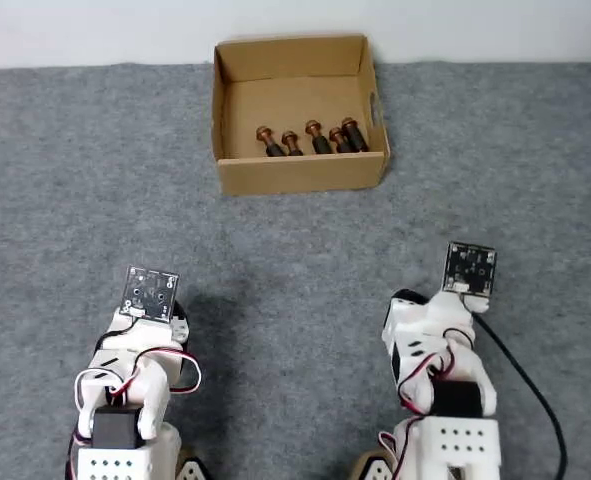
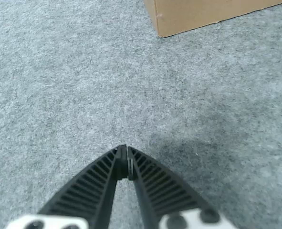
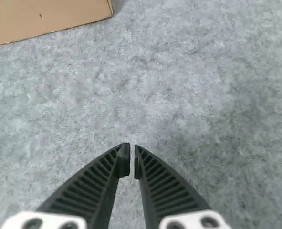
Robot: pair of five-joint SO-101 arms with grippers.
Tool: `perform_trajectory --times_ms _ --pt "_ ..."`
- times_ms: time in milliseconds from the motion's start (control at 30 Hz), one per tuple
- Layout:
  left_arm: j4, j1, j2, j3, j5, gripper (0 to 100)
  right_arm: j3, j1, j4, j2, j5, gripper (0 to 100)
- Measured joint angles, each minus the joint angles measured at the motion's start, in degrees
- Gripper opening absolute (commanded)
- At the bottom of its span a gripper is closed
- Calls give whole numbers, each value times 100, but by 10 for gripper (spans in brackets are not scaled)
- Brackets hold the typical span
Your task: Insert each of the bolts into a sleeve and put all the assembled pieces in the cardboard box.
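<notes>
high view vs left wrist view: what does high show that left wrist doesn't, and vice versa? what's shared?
High view, not left wrist: the inside of the cardboard box, with five assembled pieces lined along its near wall; the left arm and right arm; the pale wall behind the box.
Left wrist, not high: the left pincer, its fingers closed tip to tip above the grey carpet.
Both: the box's outer wall and the carpet in front of it.
</notes>
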Motion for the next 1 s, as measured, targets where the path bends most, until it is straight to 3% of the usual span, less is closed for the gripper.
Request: perform_trajectory --times_ms 233,367,1000 --pt "0 0 0 0 0 8 642 18 26 -1319 -9 9" --pt "0 0 0 0 0 8 624 35 563 -1890 -9 9" --pt "0 0 0 0 0 8 624 9 2963 -1978 -9 9"
